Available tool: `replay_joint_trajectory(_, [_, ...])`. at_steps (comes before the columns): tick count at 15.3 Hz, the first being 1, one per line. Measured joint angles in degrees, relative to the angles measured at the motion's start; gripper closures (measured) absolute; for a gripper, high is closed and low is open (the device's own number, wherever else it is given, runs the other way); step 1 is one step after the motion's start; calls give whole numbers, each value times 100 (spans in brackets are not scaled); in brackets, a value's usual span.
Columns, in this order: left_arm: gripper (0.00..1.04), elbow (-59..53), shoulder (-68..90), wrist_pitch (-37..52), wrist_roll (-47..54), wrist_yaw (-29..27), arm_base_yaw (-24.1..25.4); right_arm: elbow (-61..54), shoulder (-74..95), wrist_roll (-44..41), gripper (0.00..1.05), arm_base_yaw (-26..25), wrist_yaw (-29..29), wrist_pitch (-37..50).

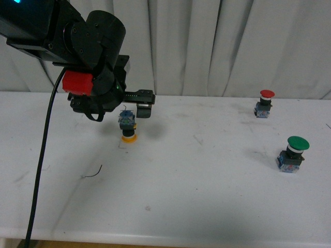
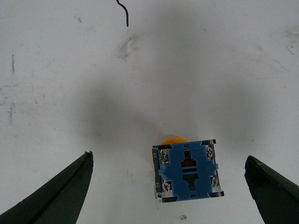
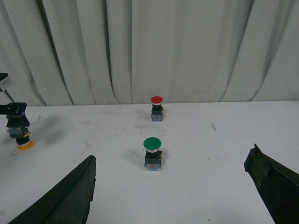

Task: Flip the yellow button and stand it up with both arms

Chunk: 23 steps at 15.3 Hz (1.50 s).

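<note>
While my left claw [image 1: 133, 109] hangs over it in front view, the yellow button [image 1: 128, 128] sits upside down on the table [image 1: 207, 196], cap down, blue block up. Red switch [image 1: 265, 103] & green switch [image 1: 292, 154] are well apart on the right. L wrist view: jaws wide, button between, touching neither. R wrist view: right claw [image 3: 172, 156] wide, holding nothing; green switch near, red behind it, yellow button far off by the left claw.

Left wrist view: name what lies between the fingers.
The yellow button, cap down, blue block up, stands between the left gripper's open fingers in that view; bare table either side, neither finger touching it.
</note>
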Motion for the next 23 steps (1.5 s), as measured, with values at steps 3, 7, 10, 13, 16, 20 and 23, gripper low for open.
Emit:
replay_joint_trajectory(3, [7,17,20,-7,-2,2,-11,0,0,0,6,0,0,0])
replay_joint_trajectory(7, [52,55,77,-52,-74,33,-37,0,0,0,6,0,0,0])
replay_joint_trajectory(10, [74,122,85,-90,-127,92,-87,0,0,0,6,0,0,0])
replay_joint_trajectory(13, [75,-1292,-1547,1569,-1519,1725,11,0,0,0,6,0,0,0])
replay_joint_trajectory(16, [75,-1696,-2111,2264,-2107,2299,28,0,0,0,6,0,0,0])
replay_joint_trajectory(20, [75,-2155,-2549,3110,-2771,2927,20,0,0,0,6,0,0,0])
replay_joint_trajectory(23, [75,-2806,-2693,4325,-3748,3536,-37,0,0,0,6,0,0,0])
